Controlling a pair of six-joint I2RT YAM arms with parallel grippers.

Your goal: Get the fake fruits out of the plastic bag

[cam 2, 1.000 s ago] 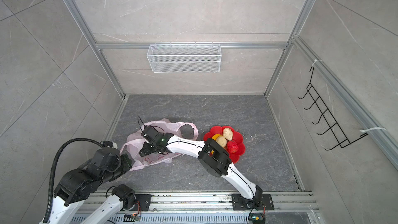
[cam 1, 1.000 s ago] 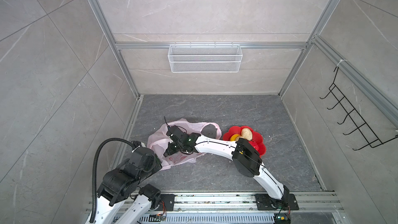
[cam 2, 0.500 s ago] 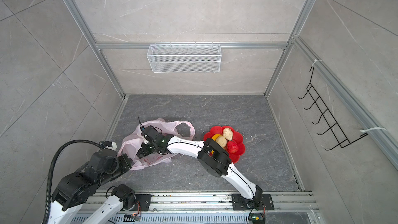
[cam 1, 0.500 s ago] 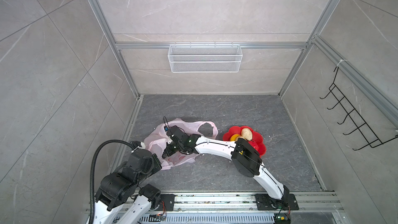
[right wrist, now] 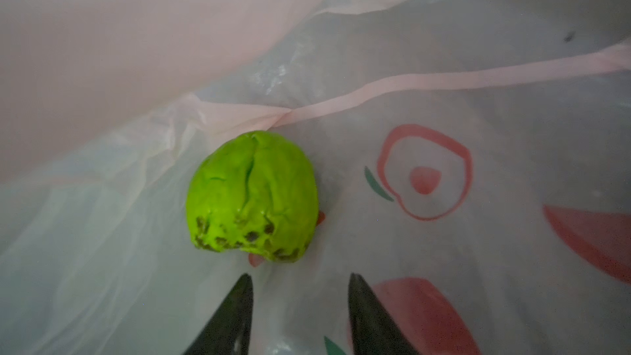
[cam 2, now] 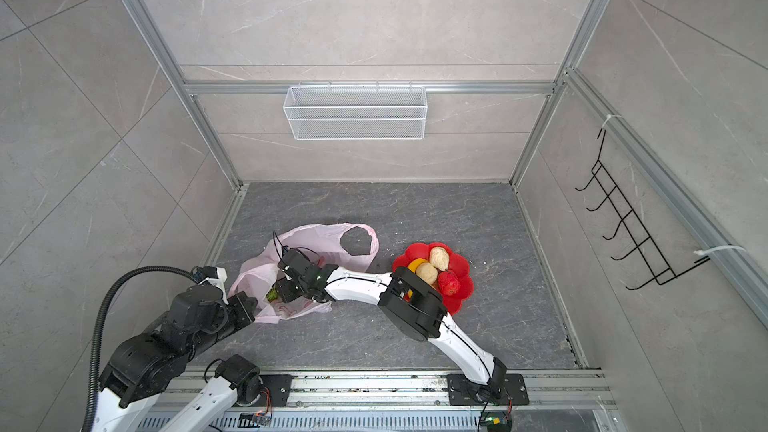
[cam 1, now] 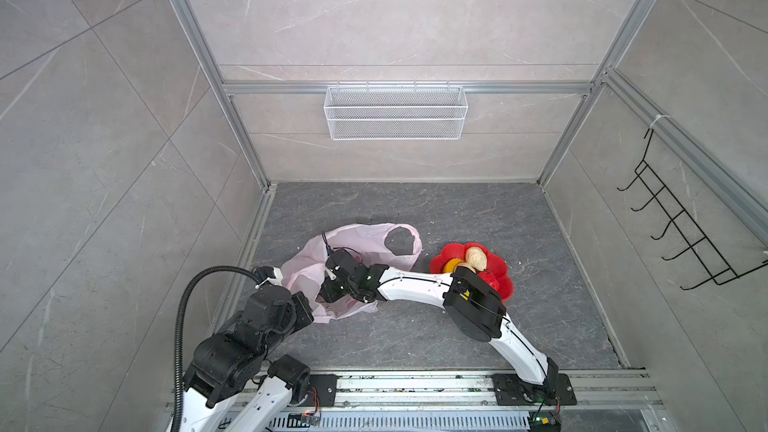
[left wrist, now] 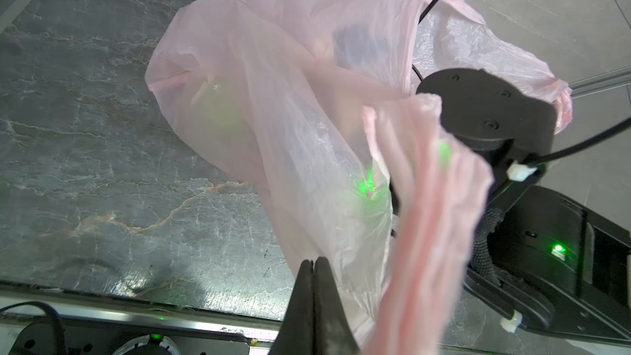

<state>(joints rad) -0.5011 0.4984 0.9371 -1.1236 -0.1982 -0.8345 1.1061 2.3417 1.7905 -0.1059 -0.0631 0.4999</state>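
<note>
Plastic bag (cam 1: pixel 365 238), pale pink, crumpled on table (cam 1: pixel 457 209). Left claw (left wrist: pixel 314 264): jaws pressed together, pinching the bag's film at its edge. Right claw (right wrist: pixel 300 281): inside the bag, jaws partly apart, gripping nothing. Green bumpy fruit (right wrist: pixel 252 196): inside the bag, just ahead of right claw, clear of its tips. Red dish (cam 1: pixel 505 284), beside the bag: holds two beige pieces (cam 2: pixel 439 257) and small red fruit (cam 2: pixel 448 282).

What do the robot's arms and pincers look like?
The left arm and right arm: white shells, bulky black joints. A ribbed black hose runs along the left; the right elbow bears a yellow mark. The left gripper and right gripper have dark tapered fingers.
</note>
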